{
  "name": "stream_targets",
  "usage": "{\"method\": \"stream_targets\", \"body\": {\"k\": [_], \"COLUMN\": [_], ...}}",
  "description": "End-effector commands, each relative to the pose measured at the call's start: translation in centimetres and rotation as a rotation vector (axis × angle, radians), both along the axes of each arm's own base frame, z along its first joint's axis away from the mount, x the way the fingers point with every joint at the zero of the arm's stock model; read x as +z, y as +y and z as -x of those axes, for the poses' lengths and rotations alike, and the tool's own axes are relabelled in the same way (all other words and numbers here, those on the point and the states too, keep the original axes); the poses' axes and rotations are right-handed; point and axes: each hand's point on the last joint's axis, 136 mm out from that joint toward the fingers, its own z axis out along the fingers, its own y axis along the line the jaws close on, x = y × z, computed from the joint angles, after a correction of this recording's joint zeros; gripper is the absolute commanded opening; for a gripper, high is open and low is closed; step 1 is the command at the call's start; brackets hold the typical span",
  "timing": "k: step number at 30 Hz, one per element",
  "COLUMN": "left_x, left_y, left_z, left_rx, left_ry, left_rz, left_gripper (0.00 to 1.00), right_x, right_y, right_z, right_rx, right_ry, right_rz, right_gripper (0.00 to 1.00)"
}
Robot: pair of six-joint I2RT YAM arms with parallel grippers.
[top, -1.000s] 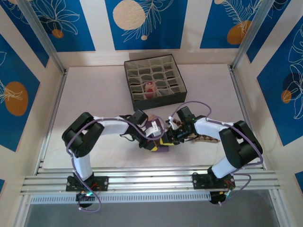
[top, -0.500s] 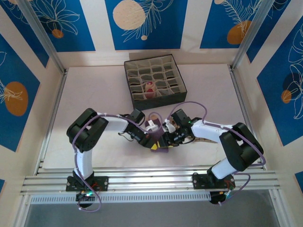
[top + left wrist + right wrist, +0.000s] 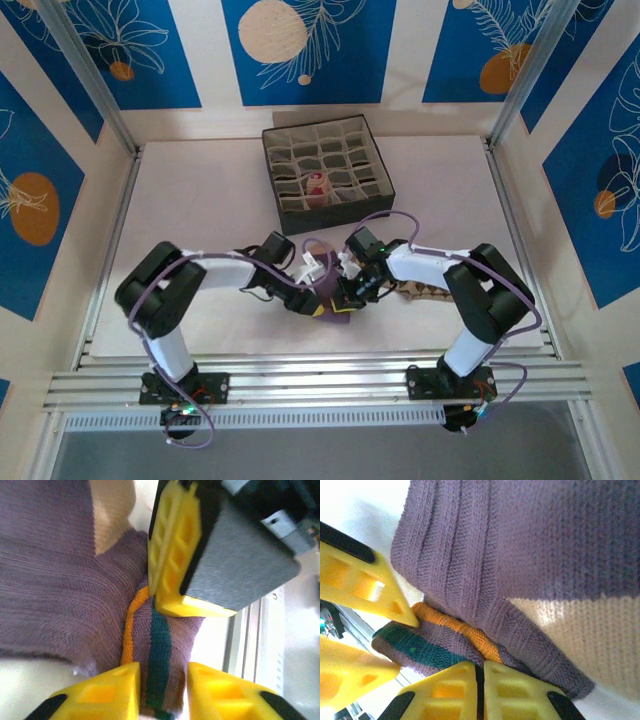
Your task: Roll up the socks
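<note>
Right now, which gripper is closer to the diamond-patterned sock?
Right. The right gripper is at the side of the purple sock facing the diamond-patterned sock; the left gripper is at its far side.

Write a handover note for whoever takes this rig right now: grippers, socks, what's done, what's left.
Left gripper: open, fingers straddling the striped cuff of the purple sock.
Right gripper: shut, tips against that cuff's orange stripe; whether fabric is pinched is unclear.
Socks: the purple sock lies on the table between both grippers, not yet rolled; the diamond-patterned sock lies by the right arm, partly hidden by it; the beige-and-maroon sock sits rolled in a compartment of the grey box.
Done: one sock rolled. Left: the purple sock, then the diamond-patterned one.
</note>
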Motion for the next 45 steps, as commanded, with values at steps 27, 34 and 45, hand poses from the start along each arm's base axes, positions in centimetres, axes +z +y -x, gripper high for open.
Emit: {"method": "stream_targets", "body": {"k": [27, 34, 45], "left_x": [-1.4, -3.5, -3.1], "left_y": [-0.8, -1.1, -0.7], "left_z": [2.5, 1.7, 5.5], "left_rx": [-0.490, -0.482, -0.478], "left_ry": [-1.329, -1.330, -0.722], "left_rz": [-0.294, -0.346, -0.147], "left_gripper": [0.36, 0.38, 0.00], "right_x": [-4.2, -4.1, -0.6], "right_y": [-2.8, -2.6, -1.4], "right_z": [3.0, 3.7, 1.6], "right_rx": [0.076, 0.101, 0.001], "right_ry": [0.188, 0.216, 0.105], "right_rz": [0.209, 0.183, -0.035], "right_gripper": [0.06, 0.05, 0.45]}}
